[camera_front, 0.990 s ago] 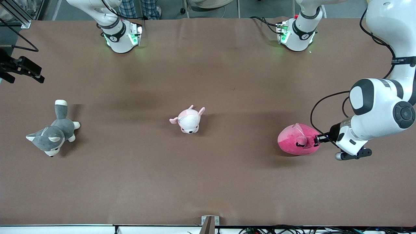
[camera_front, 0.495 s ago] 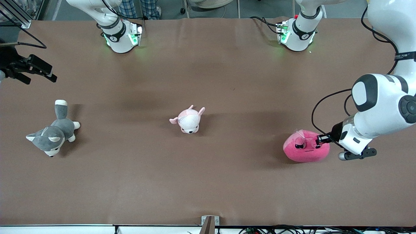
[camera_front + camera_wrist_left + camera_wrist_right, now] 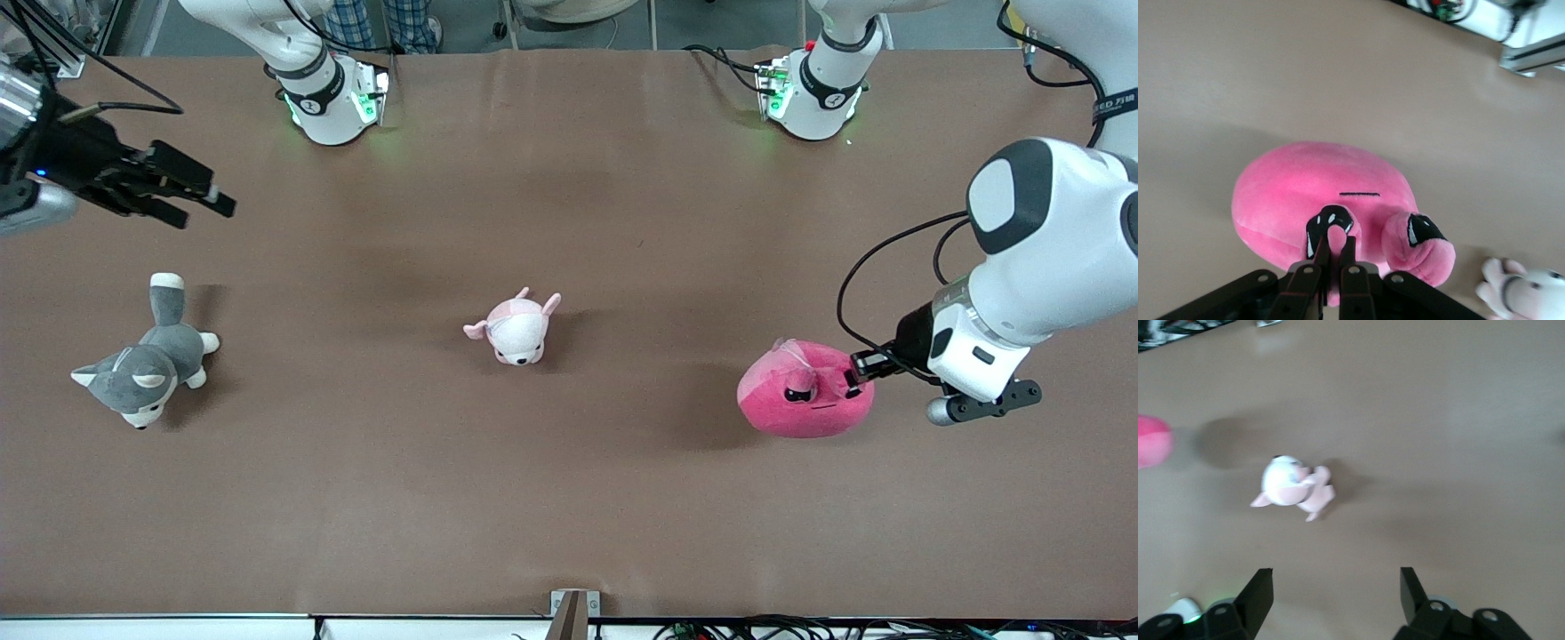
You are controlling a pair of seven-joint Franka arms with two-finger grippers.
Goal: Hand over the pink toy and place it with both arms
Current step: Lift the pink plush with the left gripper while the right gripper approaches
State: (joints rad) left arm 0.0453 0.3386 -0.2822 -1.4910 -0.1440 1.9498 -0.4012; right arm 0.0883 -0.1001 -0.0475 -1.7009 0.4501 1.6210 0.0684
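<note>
The pink toy (image 3: 803,403), a round magenta plush with dark angry eyes, a thin black mouth line and a lighter pink patch, is seen toward the left arm's end of the table (image 3: 569,498) from the pale pink-and-white plush (image 3: 516,327). It is pinched at its edge by the left gripper (image 3: 855,380), whose fingers (image 3: 1321,257) are closed tight on it. The right gripper (image 3: 191,197) is held wide apart and empty above the table, toward the right arm's end from the pale plush.

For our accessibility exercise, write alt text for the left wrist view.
The left gripper is shut on the pink toy, pinching plush beside one dark eye. The toy hangs over the brown table; a pale pink-and-white plush lies nearby.
</note>
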